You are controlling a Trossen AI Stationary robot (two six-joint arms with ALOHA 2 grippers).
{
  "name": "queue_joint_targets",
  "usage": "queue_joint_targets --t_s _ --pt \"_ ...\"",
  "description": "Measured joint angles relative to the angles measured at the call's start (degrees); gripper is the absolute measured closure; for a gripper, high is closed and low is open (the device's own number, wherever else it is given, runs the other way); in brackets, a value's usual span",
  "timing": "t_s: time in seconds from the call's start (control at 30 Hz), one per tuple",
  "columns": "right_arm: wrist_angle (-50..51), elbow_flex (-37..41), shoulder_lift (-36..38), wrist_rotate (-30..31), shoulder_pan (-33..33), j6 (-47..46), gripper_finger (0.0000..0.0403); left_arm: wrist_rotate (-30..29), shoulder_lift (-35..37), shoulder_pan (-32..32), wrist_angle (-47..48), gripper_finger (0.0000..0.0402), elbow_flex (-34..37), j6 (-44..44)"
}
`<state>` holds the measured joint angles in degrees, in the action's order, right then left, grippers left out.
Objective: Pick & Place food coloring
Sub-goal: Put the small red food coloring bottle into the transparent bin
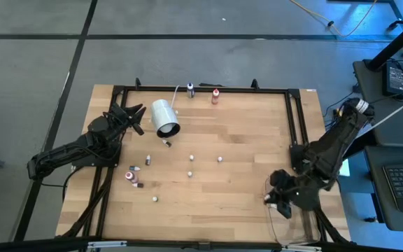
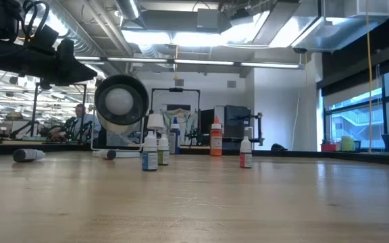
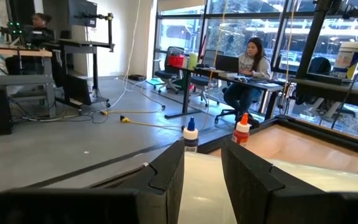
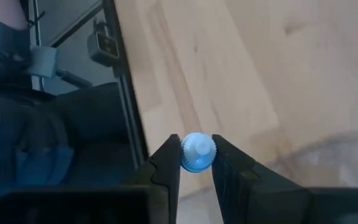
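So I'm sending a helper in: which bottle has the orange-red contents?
Find the large white cylinder lying near the table's far edge. Right of it, two bottles stand by the far rail; the orange-red bottle is the right one, its neighbour dark.

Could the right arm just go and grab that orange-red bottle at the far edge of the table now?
Probably not straight away: the right gripper is shut on a small bottle, near the table's right front corner. The orange-red bottle stands far across open table.

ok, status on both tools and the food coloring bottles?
Right tool shut on a tiny white-capped bottle at the wooden table's near-right edge. Left tool empty, beside the tipped white cylinder. Other small dropper bottles scattered mid-table.
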<state>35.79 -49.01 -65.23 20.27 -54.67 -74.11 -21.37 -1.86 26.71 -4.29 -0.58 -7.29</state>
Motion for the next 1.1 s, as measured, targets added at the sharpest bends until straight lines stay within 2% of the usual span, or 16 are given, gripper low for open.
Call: queue_joint_targets --t_s 0.17,0.27,0.33,0.8,1.1 --pt "7.5 0.02 -0.17 5.68 -6.41 -11.6 0.0327 0.0 -0.01 0.01 0.02 0.0297 0.0 0.0" --pt "13.92 0.07 -1.45 9.44 -8.3 -19.81 0.0326 -0.01 0.01 0.0 0.01 0.0297 0.0 0.0" --pt "16.39 0.09 -2.95 9.62 -8.44 -23.94 0.0322 -0.02 0.01 0.01 0.02 0.0297 0.0 0.0" --pt "16.65 0.09 -16.33 6.6 -8.38 -29.49 0.0321 -0.02 0.0 0.01 0.02 0.0297 0.0 -0.01" --pt "16.19 0.09 -20.71 5.03 -8.36 -29.62 0.032 -0.02 0.0 0.01 0.02 0.0297 0.0 -0.02"
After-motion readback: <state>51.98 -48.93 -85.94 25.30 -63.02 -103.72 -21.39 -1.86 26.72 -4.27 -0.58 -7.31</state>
